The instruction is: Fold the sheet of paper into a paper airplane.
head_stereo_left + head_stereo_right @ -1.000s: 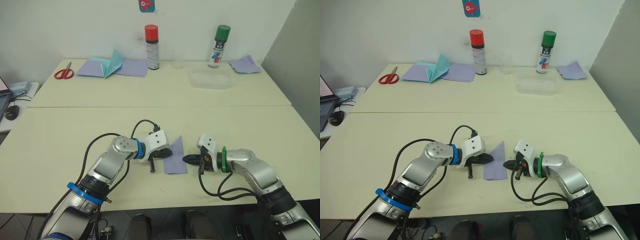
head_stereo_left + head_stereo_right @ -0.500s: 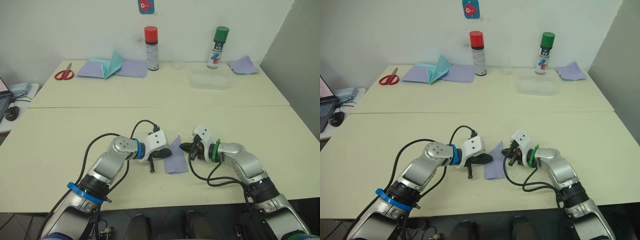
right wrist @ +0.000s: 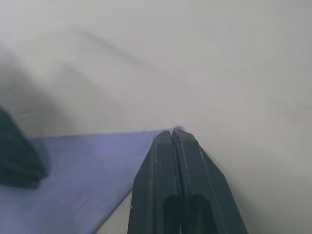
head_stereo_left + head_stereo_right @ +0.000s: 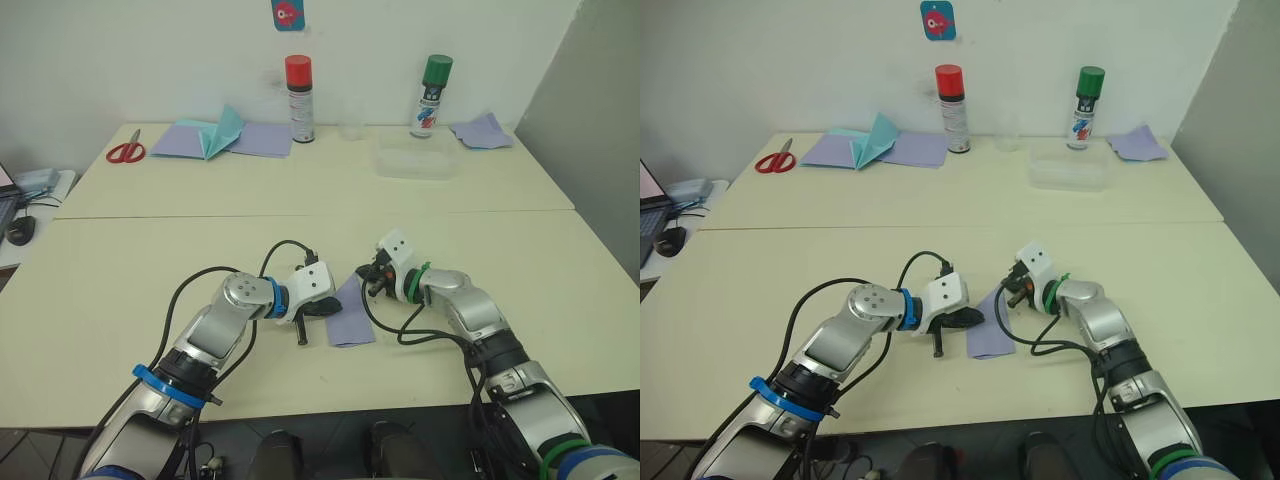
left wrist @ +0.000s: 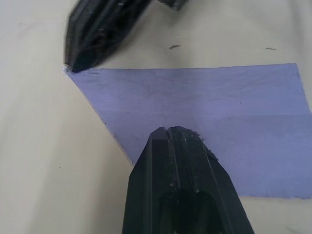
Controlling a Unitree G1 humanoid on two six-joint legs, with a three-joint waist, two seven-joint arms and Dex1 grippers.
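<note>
Thin lavender folded sheet of paper [image 4: 348, 318] lies flat on the smooth cream table [image 4: 120, 270], between both grippers. Left gripper [image 5: 168, 131] closed, tips pressing its matte face. Right gripper [image 3: 172, 134] closed, tips at its pointed corner.

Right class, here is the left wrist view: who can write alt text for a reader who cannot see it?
A closed black left gripper presses on the sheet of paper, lavender and lying flat on a cream table. The right gripper, also closed, touches the sheet's pointed corner.
</note>
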